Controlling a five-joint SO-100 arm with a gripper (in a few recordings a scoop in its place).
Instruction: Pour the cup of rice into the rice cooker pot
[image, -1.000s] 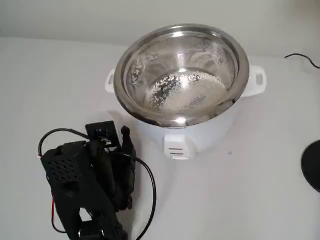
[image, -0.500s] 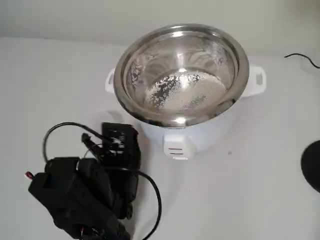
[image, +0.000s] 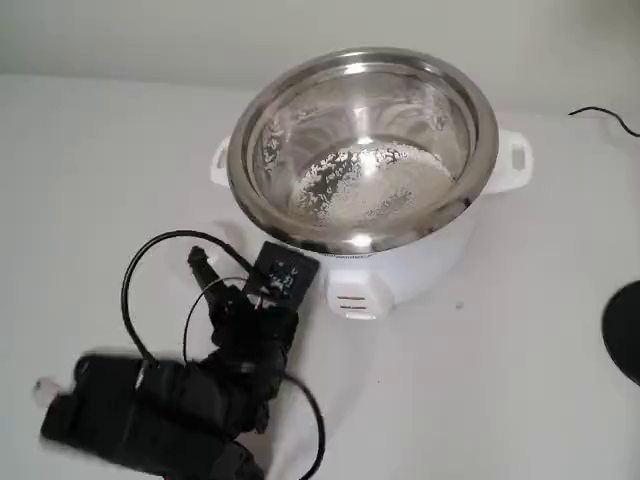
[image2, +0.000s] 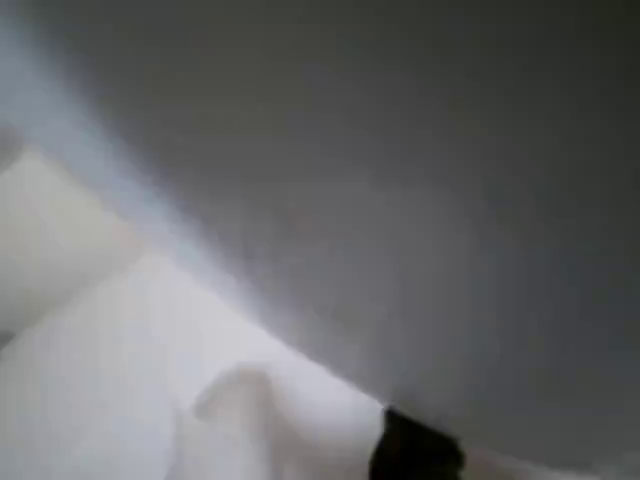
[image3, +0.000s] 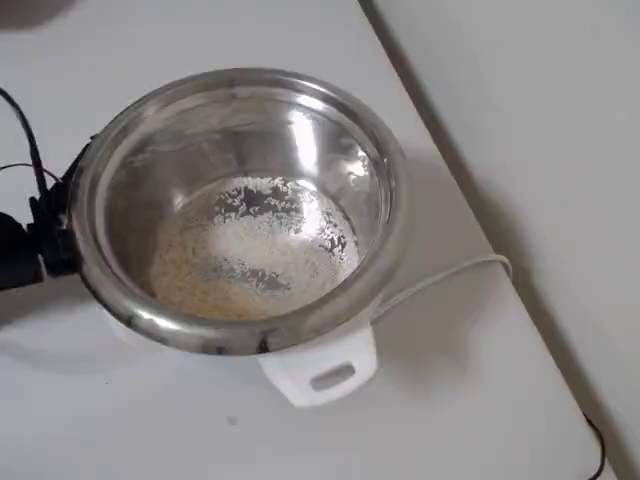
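The rice cooker pot is a shiny steel bowl in a white cooker body, and the overhead view shows its wide rim. A thin layer of rice covers its bottom. My black gripper lies low on the table, just left of the cooker's front switch, with one fingertip pointing up-left. The arm's bulk hides the jaws. In the blurred wrist view a dark fingertip sits beside a pale rounded shape that may be the cooker.
The cooker's side handles stick out left and right, and its white cord trails across the table. A black disc sits at the right edge and a thin black cable behind it. The table edge runs close behind the cooker.
The wrist has swung right toward the cooker's front while the arm's body dropped lower and to the left. The rice in the pot looks the same.
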